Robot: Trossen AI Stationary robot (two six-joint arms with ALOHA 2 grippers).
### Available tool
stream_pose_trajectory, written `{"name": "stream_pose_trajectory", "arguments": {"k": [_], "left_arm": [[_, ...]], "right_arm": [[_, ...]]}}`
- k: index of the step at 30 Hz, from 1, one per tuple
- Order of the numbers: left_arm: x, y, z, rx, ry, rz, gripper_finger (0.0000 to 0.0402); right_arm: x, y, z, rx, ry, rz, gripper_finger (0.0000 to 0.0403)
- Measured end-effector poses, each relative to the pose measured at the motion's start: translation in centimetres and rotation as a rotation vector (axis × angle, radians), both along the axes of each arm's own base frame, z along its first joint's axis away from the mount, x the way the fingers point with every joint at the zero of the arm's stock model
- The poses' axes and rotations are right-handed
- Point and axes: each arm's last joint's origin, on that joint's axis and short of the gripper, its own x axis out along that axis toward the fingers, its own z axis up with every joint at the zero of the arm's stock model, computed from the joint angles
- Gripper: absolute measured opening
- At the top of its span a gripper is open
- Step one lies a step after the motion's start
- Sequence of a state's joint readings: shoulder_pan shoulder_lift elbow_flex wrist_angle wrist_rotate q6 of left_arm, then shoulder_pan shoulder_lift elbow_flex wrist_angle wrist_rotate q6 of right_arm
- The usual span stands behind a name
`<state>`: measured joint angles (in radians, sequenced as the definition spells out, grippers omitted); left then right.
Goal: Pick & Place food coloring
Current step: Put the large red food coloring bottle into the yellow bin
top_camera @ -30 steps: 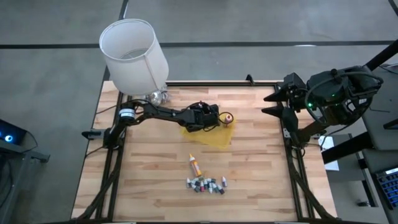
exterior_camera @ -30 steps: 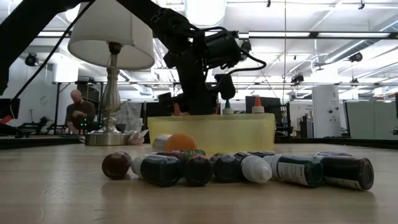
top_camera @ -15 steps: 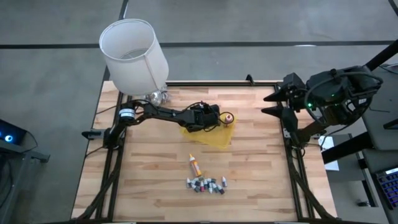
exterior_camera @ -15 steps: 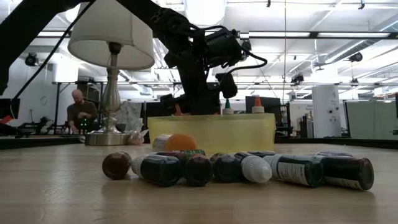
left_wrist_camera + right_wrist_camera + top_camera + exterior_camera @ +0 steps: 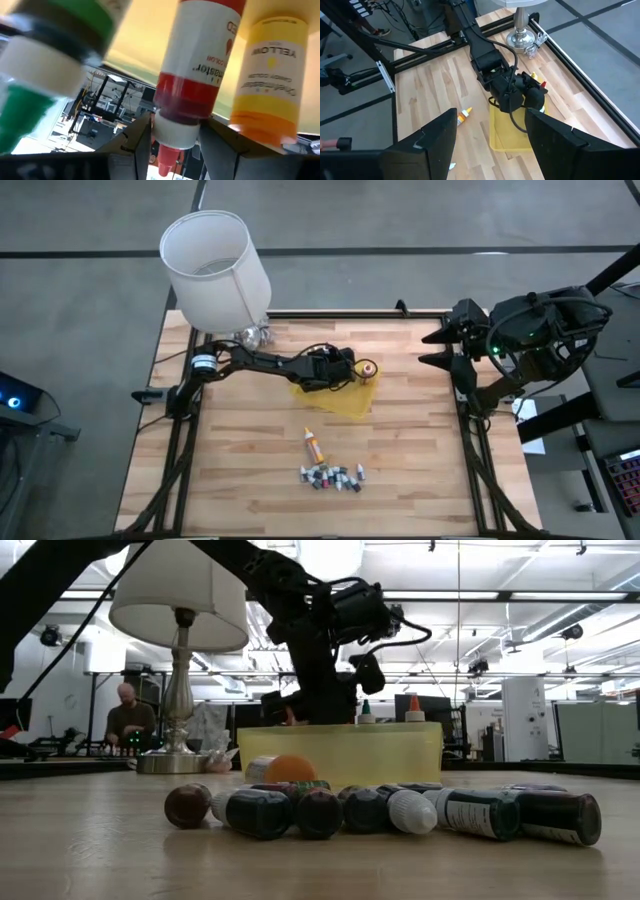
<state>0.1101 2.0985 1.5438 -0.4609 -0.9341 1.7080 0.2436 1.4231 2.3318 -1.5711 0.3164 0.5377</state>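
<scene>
- Now left gripper point(image 5: 172, 145) fingers point(image 5: 134, 145) parted, flanking the upright red squeeze bottle's point(image 5: 200, 75) white neck; contact unclear.
- Yellow-labelled bottle point(image 5: 270, 75) just beside the fingers.
- Right gripper point(image 5: 490, 140) spread wide, empty.

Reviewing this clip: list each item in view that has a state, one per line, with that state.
Left claw: open, fingers either side of the red bottle's cap, over the tray.
Right claw: open, empty, waiting at the table's right edge.
Red bottle: upright in the tray.
Yellow bottle: upright in the tray, beside the red one.
Green bottle: in the tray.
Orange bottle: lying flat on the table.
Small vials: lying clustered on the table.
Yellow tray: resting on the table.
Lamp: upright.
</scene>
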Motion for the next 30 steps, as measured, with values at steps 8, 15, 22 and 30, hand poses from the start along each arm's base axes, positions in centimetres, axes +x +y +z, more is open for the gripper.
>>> {"name": "stream_pose_trajectory", "arguments": {"k": [8,15,22,30], "left_arm": [[0.7,0.1,1.5,-0.005,-0.055,-0.002,0.0129],[0.7,0.0,1.5,-0.032,-0.053,-0.015,0.0129],[0.7,0.0,1.4,-0.041,-0.060,-0.011,0.0129],[0.6,0.0,1.4,-0.052,-0.070,-0.004,0.0133]], "right_arm": [[0.0,0.0,0.0,0.000,0.000,0.001,0.0224],[0.0,0.0,0.0,0.001,0.000,0.000,0.0224],[0.0,0.0,0.0,0.001,0.000,0.000,0.0224],[0.0,0.0,0.0,0.001,0.000,0.000,0.0224]]}}
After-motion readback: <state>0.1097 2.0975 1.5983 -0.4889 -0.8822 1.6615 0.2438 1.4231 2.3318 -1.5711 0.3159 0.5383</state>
